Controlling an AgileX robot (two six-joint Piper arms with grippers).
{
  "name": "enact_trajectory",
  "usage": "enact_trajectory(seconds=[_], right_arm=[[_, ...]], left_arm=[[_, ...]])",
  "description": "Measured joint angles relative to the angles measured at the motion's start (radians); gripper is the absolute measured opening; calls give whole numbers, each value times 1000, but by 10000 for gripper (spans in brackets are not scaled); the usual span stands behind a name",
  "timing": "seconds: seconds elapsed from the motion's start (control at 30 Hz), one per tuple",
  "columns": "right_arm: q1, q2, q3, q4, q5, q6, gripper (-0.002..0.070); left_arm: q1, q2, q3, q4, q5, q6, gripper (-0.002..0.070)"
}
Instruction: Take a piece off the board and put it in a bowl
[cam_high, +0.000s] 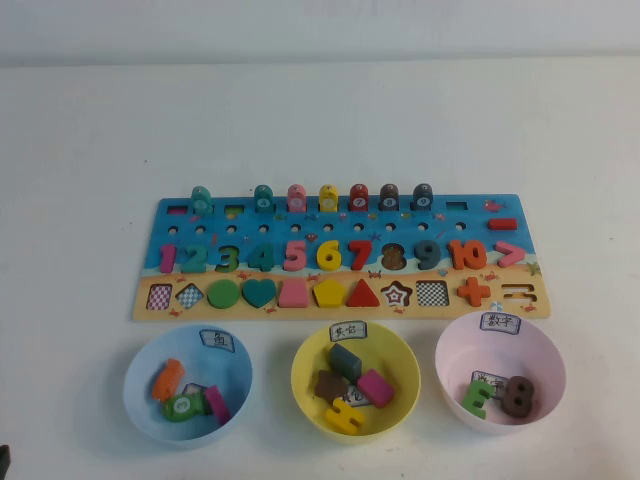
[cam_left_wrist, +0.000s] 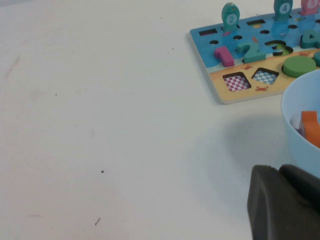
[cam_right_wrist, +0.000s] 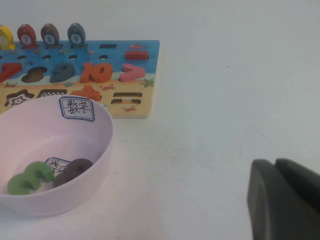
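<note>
The slate grey-blue 9 (cam_high: 427, 256) sits in its place on the board (cam_high: 470, 212), between the 8 and the orange 10; the right wrist view also shows this piece (cam_right_wrist: 61, 71). The pale pink bowl (cam_high: 455, 345) stands in front of the board's right end and holds a green 3 and a brown 8. My right gripper (cam_right_wrist: 275, 162) is shut and empty, low over bare table to the right of the pink bowl (cam_right_wrist: 30, 130). My left gripper (cam_left_wrist: 277, 170) is shut and empty, beside the light blue bowl (cam_left_wrist: 300, 102). Only the tip of the left gripper shows in the high view, at the bottom-left corner.
A yellow bowl (cam_high: 310, 355) with several pieces stands in front of the board's middle. The light blue bowl (cam_high: 140, 365), also holding pieces, stands in front of its left end. Fish-shaped pegs (cam_high: 327, 197) stand upright along the board's far edge. White table surrounds everything.
</note>
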Motion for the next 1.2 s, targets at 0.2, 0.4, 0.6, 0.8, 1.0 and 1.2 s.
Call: enact_trajectory(seconds=[0.2,0.4,0.6,0.8,1.0,1.2], right_arm=[[0,0,0,0,0,0,-17],[0,0,0,0,0,0,-17],[0,0,0,0,0,0,-17],[0,0,0,0,0,0,-17],[0,0,0,89,0,0,-17],[0,0,0,546,-29,0,-17]], left_arm=[[0,0,0,0,0,0,-4],[0,0,0,0,0,0,-5],[0,0,0,0,0,0,-5],[0,0,0,0,0,0,-5],[0,0,0,0,0,0,-4],[0,0,0,0,0,0,-4]])
